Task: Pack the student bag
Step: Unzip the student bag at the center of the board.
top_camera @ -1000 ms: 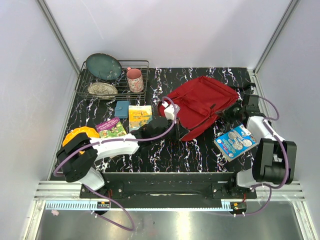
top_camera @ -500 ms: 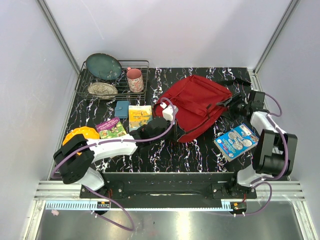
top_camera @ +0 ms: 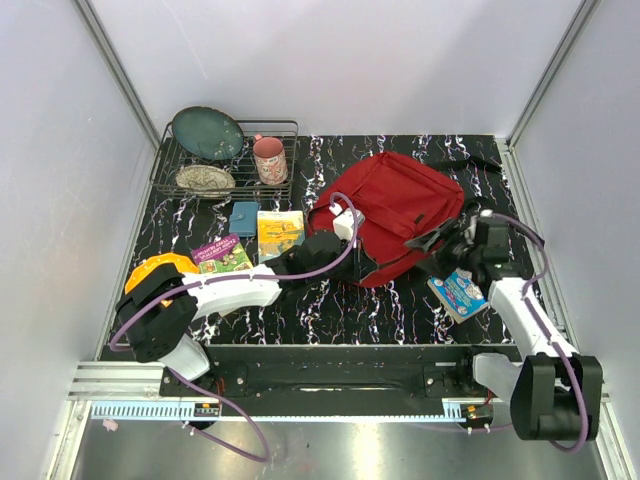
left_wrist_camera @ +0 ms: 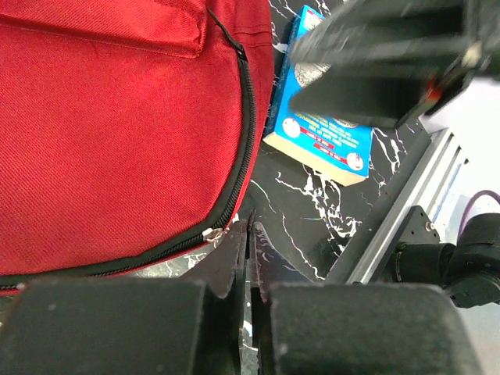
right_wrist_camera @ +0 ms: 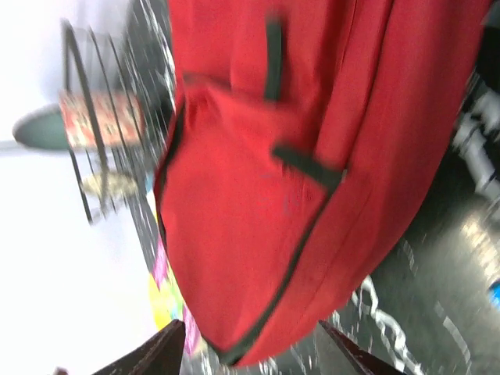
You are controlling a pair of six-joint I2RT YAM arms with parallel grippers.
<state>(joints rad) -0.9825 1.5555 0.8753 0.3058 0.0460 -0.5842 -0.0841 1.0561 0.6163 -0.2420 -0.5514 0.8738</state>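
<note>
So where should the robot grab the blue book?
Probably grip the book by its outer edge, the side away from the bag, coming down from above with the right pincer, which hangs open nearby. It lies flat on the table, so only its thin edges offer anything to pinch.

It was a robot lab cell: plain white walls [top_camera: 350,60], aluminium frame rails [top_camera: 108,62], marble-patterned table [top_camera: 330,310].

The red student bag [top_camera: 405,205] lies on the black marbled table [top_camera: 330,310], a blue book [top_camera: 456,293] just beside it.
</note>
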